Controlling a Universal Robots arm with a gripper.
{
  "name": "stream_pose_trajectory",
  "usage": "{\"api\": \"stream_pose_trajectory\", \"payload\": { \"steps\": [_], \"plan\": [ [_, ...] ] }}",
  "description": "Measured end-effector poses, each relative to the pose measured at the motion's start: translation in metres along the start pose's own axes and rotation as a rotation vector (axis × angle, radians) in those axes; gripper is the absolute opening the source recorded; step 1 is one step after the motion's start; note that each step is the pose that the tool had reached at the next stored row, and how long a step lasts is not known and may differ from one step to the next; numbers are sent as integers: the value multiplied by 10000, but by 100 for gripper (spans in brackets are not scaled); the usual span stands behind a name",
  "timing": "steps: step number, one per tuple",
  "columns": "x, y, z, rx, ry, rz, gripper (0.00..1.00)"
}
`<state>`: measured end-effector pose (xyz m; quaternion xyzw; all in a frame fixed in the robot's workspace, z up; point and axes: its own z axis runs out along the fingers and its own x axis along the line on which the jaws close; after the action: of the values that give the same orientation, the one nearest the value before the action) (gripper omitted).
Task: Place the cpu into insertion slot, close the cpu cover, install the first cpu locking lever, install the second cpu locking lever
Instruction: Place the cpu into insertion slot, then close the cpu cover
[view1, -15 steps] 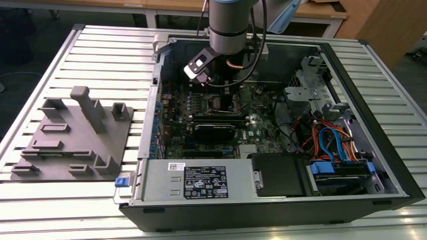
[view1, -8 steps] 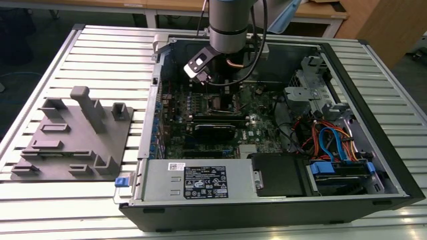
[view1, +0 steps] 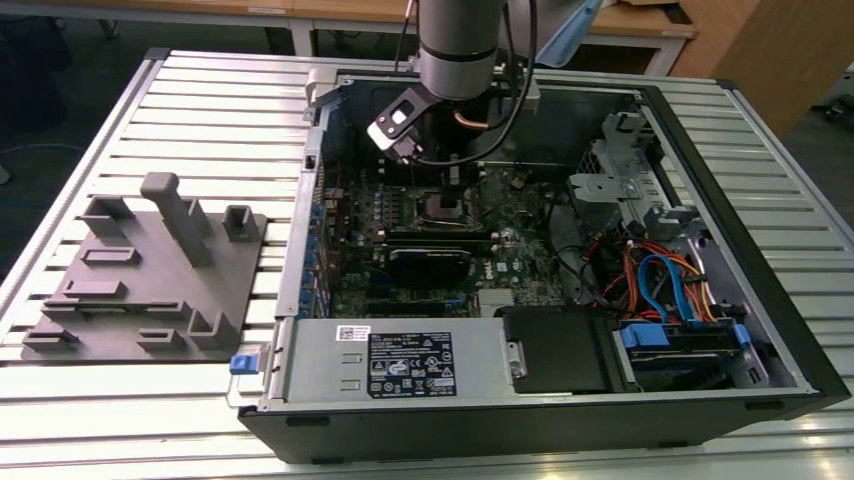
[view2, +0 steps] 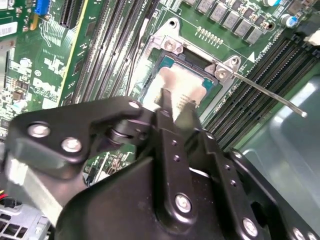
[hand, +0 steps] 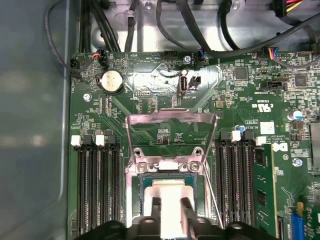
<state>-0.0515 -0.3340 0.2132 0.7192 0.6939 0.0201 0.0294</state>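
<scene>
- CPU (hand: 167, 192): a flat square chip with a matte silver-grey top, sitting at the insertion slot (hand: 143, 187) beneath the gripper's (hand: 171, 201) narrowly set black fingers.
- CPU cover (hand: 170, 119): a thin metal frame, hinged open.
- Risk: a tilted chip could bend the socket contacts, and the wire-thin locking lever (view2: 270, 92) might snag.

cpu (hand: 170, 192): I see a silver-grey top.
board (hand: 150, 110): green, with fine pale tracing.
cover (hand: 170, 118): bare silver metal.
gripper (view2: 176, 105): black on my feed, with silver screws.
table (view1: 200, 110): pale grey, ribbed in stripes.
fixture (view1: 147, 290): plain grey, exterior view's left.
cables (view1: 661, 285): blue and orange, exterior view's right.
case (view1: 534, 430): black.
</scene>
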Motion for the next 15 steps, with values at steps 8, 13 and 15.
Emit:
{"api": "stream_pose_trajectory", "payload": {
  "steps": [8, 13, 15],
  "plan": [
    [0, 4, -15, 35, -1, 0, 10],
    [0, 4, -15, 36, 0, 0, 10],
    [0, 4, -15, 36, 0, 0, 10]
  ]
}}
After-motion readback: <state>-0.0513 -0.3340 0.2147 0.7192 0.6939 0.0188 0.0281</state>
